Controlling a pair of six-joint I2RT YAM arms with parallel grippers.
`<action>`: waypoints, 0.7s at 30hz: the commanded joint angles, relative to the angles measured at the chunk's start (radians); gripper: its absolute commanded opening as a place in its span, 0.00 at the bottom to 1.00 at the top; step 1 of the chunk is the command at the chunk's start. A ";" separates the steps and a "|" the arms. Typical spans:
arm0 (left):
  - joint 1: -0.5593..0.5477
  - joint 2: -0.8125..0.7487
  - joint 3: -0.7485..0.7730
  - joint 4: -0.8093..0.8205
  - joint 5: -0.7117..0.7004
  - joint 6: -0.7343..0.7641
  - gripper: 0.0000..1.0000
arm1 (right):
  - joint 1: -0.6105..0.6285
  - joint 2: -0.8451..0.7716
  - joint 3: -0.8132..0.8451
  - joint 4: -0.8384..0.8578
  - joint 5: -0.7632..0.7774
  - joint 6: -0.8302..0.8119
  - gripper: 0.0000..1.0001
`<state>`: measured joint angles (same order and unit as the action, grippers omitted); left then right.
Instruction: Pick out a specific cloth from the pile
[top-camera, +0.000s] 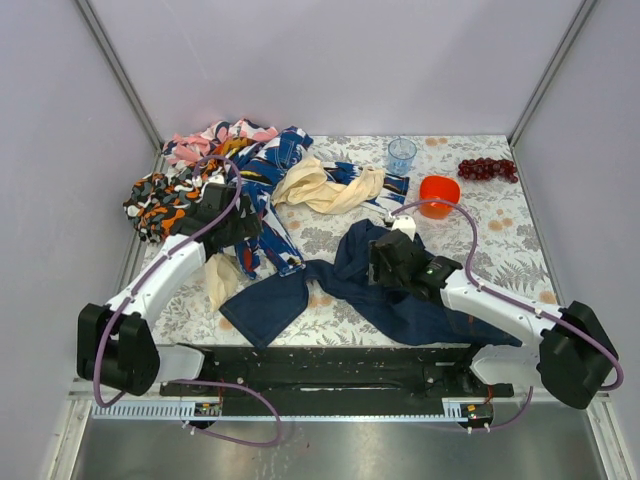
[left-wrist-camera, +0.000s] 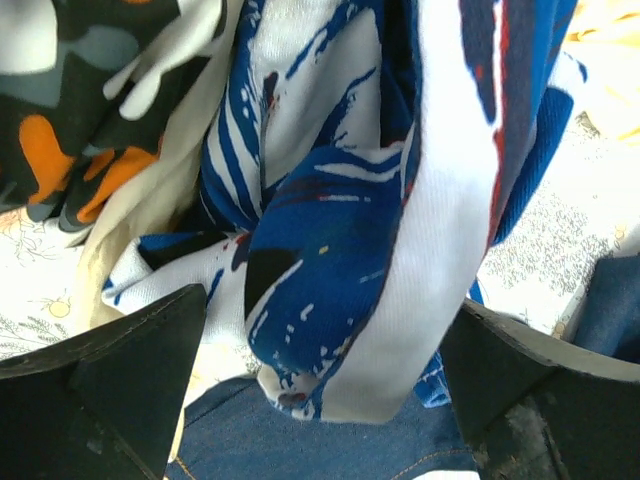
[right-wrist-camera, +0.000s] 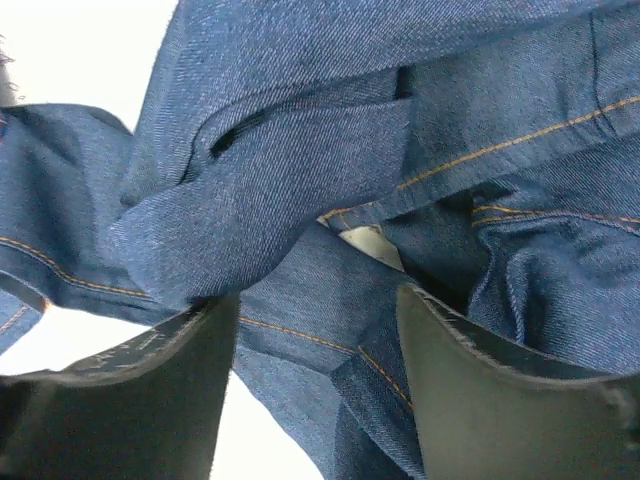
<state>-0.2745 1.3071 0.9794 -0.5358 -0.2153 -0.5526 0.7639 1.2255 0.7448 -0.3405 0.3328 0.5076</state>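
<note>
Logged right gripper low on the cloth, fingers at moderate spread, with a thick denim fold bunched across the gap; no pinch visible, so read as unclamped. Noted navy twill weave, orange topstitching, flat seams, and a pale patch in a gap between folds just beyond the fingertips. Traced one leg leftward from this gripper toward the left arm, the other back under the right forearm toward the near table edge. Found open floral tabletop to the right of this gripper, with a red bowl, clear cup and grapes ahead of it, well apart. Logged left gripper spread wide around a twisted rope of blue-and-white printed cloth; contact with either finger unclear. Noted smooth orange-black-white camouflage cloth ahead-left, cream fabric beside it, denim below. Placed the pile directly ahead of the left gripper, in the far-left table corner, walls close on two sides.
</note>
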 joint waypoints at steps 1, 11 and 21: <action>-0.014 -0.081 -0.047 0.066 0.045 -0.024 0.99 | 0.000 -0.014 0.019 -0.066 0.055 0.072 0.79; -0.020 -0.308 -0.099 0.051 0.024 -0.041 0.99 | 0.000 -0.265 0.067 -0.054 0.028 -0.026 0.99; -0.023 -0.364 -0.120 0.057 0.088 -0.041 0.99 | 0.003 -0.313 0.027 0.159 -0.515 -0.175 0.99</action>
<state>-0.2901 0.9524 0.8726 -0.5224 -0.1757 -0.5884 0.7639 0.8471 0.7662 -0.2802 0.0597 0.4011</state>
